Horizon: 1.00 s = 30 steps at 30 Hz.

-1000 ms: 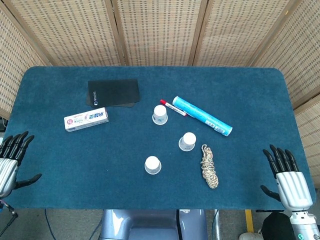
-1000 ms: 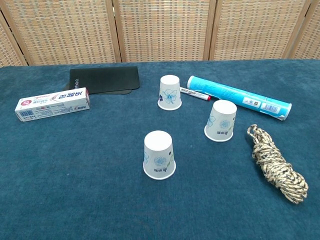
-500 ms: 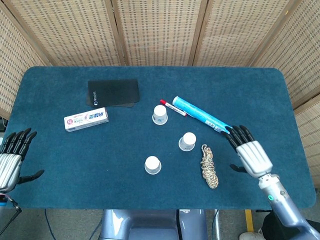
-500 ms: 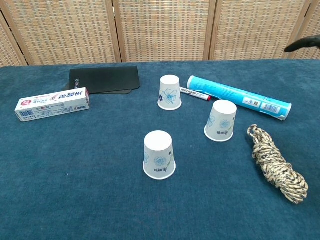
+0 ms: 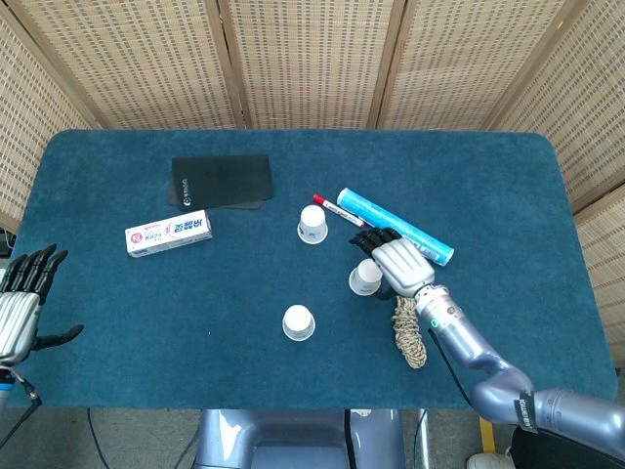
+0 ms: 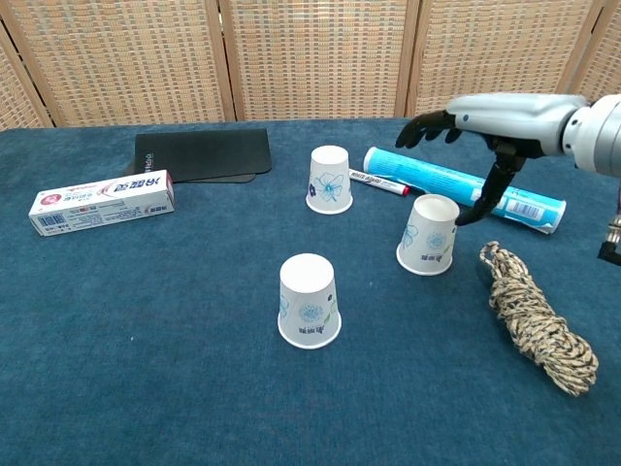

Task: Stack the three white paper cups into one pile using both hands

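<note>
Three white paper cups stand upside down on the blue table. The far one (image 5: 312,224) (image 6: 329,180) is beside the marker, the right one (image 5: 364,278) (image 6: 428,235) is in the middle, and the near one (image 5: 298,322) (image 6: 310,301) is towards the front. My right hand (image 5: 398,262) (image 6: 495,116) hovers over the right cup's right side, fingers spread and holding nothing, with its thumb hanging down next to the cup's rim. My left hand (image 5: 21,303) is open at the table's left front edge, far from the cups, and shows only in the head view.
A blue tube (image 5: 395,227) (image 6: 464,186) and a red-capped marker (image 5: 337,210) (image 6: 378,183) lie behind the right cup. A coiled rope (image 5: 410,325) (image 6: 534,320) lies to its right. A toothpaste box (image 5: 168,233) (image 6: 101,202) and a black pouch (image 5: 221,181) (image 6: 202,155) lie at the left.
My right hand has swept from the table's front right corner leftwards and forwards to above the right cup. The left hand has barely shifted. The cups have not moved.
</note>
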Tool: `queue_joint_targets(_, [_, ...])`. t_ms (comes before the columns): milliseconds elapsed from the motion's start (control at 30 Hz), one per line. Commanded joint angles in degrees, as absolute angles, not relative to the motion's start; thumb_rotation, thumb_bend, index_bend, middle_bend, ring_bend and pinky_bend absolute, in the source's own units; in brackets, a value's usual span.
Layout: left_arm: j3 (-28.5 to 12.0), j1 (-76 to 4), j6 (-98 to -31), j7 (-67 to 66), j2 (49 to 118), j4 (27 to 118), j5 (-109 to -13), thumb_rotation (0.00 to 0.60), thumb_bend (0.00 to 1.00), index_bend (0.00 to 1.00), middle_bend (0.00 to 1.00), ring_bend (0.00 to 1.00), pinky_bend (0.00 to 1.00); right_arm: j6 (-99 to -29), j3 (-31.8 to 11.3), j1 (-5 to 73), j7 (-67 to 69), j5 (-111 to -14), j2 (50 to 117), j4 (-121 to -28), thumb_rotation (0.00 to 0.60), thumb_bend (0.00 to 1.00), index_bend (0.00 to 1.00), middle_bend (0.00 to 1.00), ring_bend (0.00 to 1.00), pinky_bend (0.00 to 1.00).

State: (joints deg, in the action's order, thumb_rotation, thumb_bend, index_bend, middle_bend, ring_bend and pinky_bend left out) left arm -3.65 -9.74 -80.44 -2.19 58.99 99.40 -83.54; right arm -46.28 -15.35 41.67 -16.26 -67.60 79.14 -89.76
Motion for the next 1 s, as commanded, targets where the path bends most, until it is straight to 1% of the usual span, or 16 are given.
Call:
queue_joint_targets(33, [-3.7,-9.9,-80.2,-2.1,59.0,99.3,-83.4,0.600,0.00,0.00,0.00,0.00,0.00,-45.6,-14.5,42.7,-17.2,-65.8,80.9,-87.9,0.600,0.15,0.22,0.26,0.20,0.25])
queue_joint_targets(100, [-3.7,-9.9,-80.1,-2.1,58.9,99.3,-83.4,0.600,0.00,0.00,0.00,0.00,0.00,-45.9,-14.2,42.9,-17.2,-65.3,81.8,-86.8,0.600,0.16,0.24,0.29,0.22,0.32])
queue_joint_targets(167, [-3.8,-9.9,-80.2,-2.0,58.9,99.3,-83.3,0.600,0.00,0.00,0.00,0.00,0.00,-46.1,-13.8,43.1,-17.4,-64.8,82.7,-85.7,0.600,0.17,0.25,0.31,0.24,0.36])
queue_joint_targets(400, [-3.8,-10.1,-80.0,-1.7,58.9,99.2,-83.3,0.600,0.00,0.00,0.00,0.00,0.00,-46.2,-13.1,44.0,-17.7,-63.5,84.2,-83.4,0.600,0.19,0.28,0.34,0.27,0.39])
queue_joint_targets(533, [-3.9,-10.1,-80.1,-1.1,58.7,98.9,-83.3,0.600,0.00,0.00,0.00,0.00,0.00,-46.6,-13.0,44.4,-17.0,-63.1,85.3,-81.7,0.600,0.23,0.35,0.41,0.34,0.45])
queue_joint_targets(667, [-3.9,-10.1,-80.1,-0.7,58.7,98.9,-83.5,0.600,0.00,0.00,0.00,0.00,0.00,-47.4,-13.0,44.5,-16.0,-63.7,86.4,-80.1,0.600,0.29,0.46,0.51,0.45,0.53])
queue_joint_targets(800, [-3.8,-10.1,-80.1,-0.6,58.6,98.9,-83.6,0.600,0.00,0.00,0.00,0.00,0.00,-48.6,-13.0,44.5,-14.6,-64.5,87.5,-79.0,0.600,0.33,0.48,0.54,0.48,0.54])
queue_joint_targets(1000, [-3.8,-10.3,-79.7,-0.2,58.4,99.0,-83.5,0.600,0.00,0.00,0.00,0.00,0.00,-50.0,-13.7,44.6,-13.6,-65.3,86.4,-80.8,0.600,0.35,0.49,0.54,0.48,0.55])
